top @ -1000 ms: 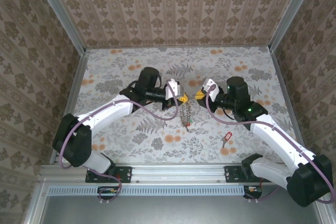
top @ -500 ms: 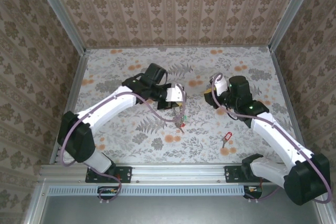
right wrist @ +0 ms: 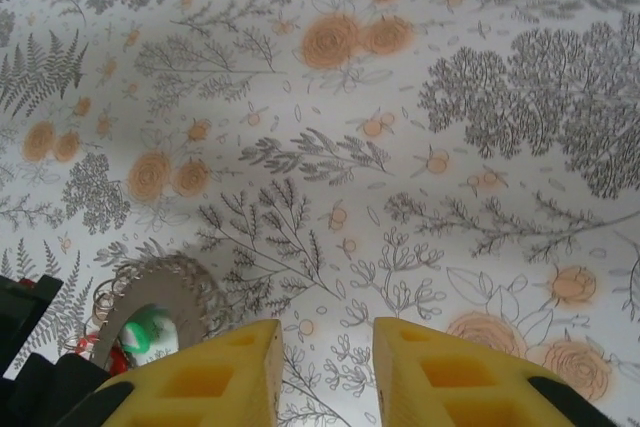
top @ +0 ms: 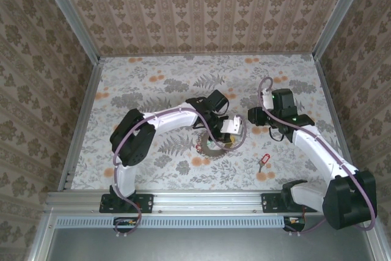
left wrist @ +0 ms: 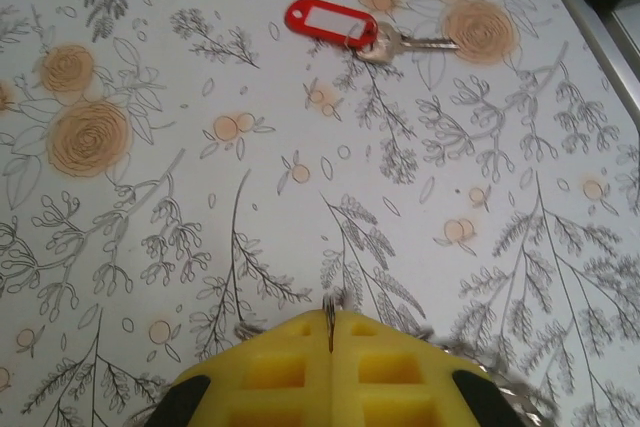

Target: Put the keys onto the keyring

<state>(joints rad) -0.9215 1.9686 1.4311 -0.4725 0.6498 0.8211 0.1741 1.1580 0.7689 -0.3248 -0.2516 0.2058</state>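
My left gripper is shut on the keyring, a thin strand of its silvery chain pinched between the yellow pads. The loop hangs low over the table near the middle, carrying a key with a green tag and one with a red tag. A separate key with a red tag lies flat on the table ahead of the left gripper, at the front right. To the right of the keyring, my right gripper stands open with nothing between its fingers.
The floral table surface is walled by patterned panels at the back and sides. A metal rail runs along the near edge. The left arm reaches across the middle of the table toward the right arm.
The left gripper swung right and toward the near edge, carrying the keyring down low. The right gripper let go of the chain, opened and drew back to the right.
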